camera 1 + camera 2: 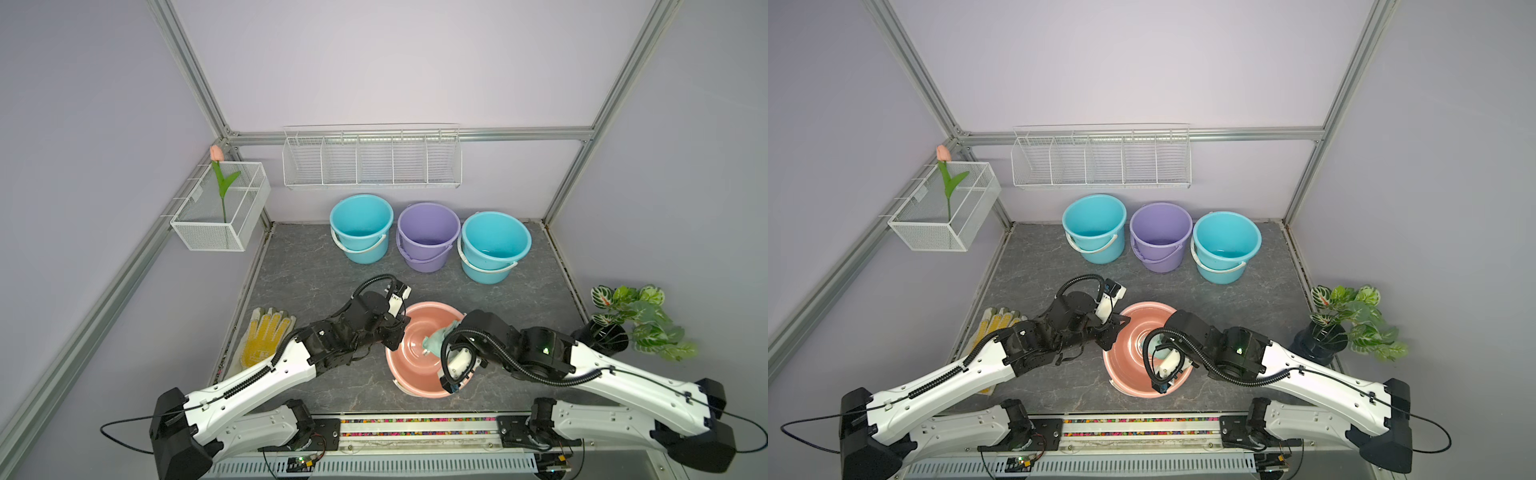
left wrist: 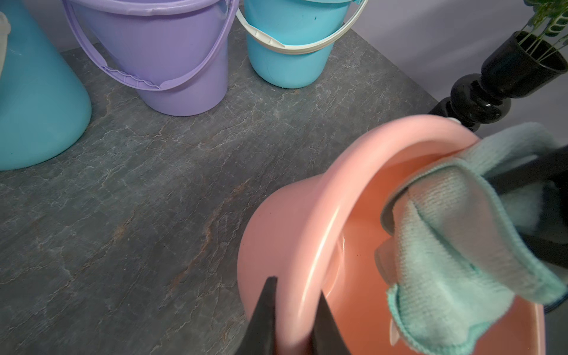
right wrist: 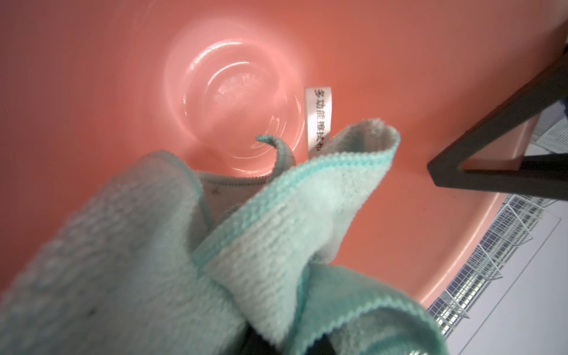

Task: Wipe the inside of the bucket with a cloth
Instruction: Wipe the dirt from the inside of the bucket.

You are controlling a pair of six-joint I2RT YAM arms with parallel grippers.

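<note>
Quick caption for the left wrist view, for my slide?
Left gripper clamps the pink bucket by its rim while the mint cloth hangs into it.

I get bright, even light, seemingly from overhead, with soft shadows; glare blooms inside the pink bucket (image 3: 233, 92), and the near cloth (image 3: 123, 261) is blurred.

I see lilac walls (image 1: 395, 62), an aluminium frame (image 1: 192, 70), a wire rack (image 1: 372, 160) at upper centre and a grey stone table (image 1: 299, 266) below.
</note>
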